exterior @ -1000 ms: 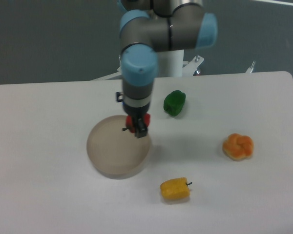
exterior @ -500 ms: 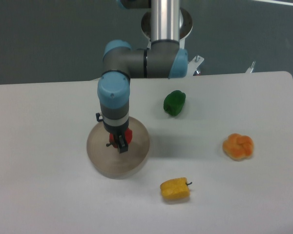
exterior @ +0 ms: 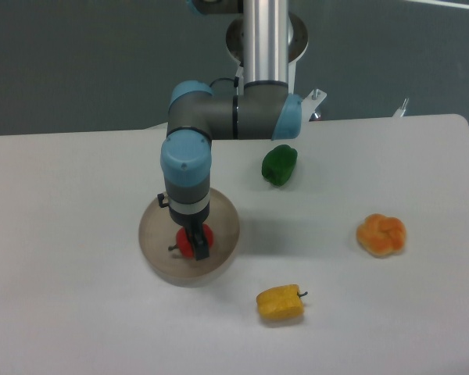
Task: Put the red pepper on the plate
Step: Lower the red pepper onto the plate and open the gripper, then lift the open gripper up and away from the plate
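- My gripper (exterior: 195, 244) has come down over the last second: it began above the far right rim of the plate (exterior: 155, 258), moved left and toward the near side, and now hangs low over the plate's middle.
- The red pepper (exterior: 189, 241) has travelled with it. A second ago it hung at the plate's far edge; now it sits within the plate's outline, its dark stem pointing left.
- The fingers are narrowed on the red pepper, one dark finger crossing its near face. I am holding it; nothing shows a release.
- Whether the red pepper already touches the plate's surface or hangs just above it, I cannot tell from this view.
- My arm has folded in step with this: the wrist column now stands upright over the plate, its blue joint cap directly above the gripper.
- The other things have not shifted: the green pepper (exterior: 280, 164) lies beyond the plate to the right, the yellow pepper (exterior: 281, 303) lies on the near side to the right, and the orange pumpkin-shaped piece (exterior: 381, 234) lies well apart at the right.
- Meaning for the task, as I judge it: the carry is done and the descent nearly so. What remains is to open the fingers and lift straight up, so the red pepper does not roll toward the rim.
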